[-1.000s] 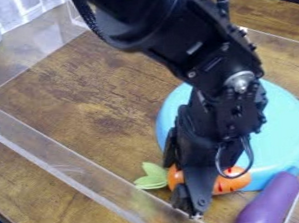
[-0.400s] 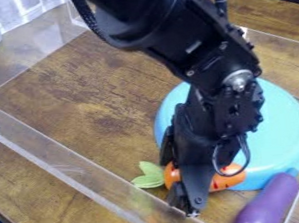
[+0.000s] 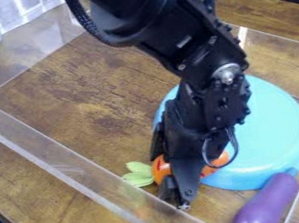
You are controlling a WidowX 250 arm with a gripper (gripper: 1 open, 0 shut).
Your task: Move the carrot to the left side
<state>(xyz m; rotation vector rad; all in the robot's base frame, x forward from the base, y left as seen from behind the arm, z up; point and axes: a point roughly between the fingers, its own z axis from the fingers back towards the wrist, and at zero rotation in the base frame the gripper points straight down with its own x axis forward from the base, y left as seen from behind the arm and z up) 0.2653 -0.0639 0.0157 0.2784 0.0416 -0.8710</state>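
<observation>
The carrot, a small glossy orange toy with a light-green leafy top, is held just left of the blue plate, above the wooden table. My gripper comes down from the black arm and is shut on the carrot; its fingers hide most of the orange body. The green leaves stick out to the left of the fingers.
A purple eggplant-shaped toy lies at the lower right, next to the plate. A clear plastic wall runs along the front left edge of the wooden surface. Open wood lies to the left and behind.
The gripper has moved left and slightly up with the carrot in it; the carrot has come away from the eggplant toy.
</observation>
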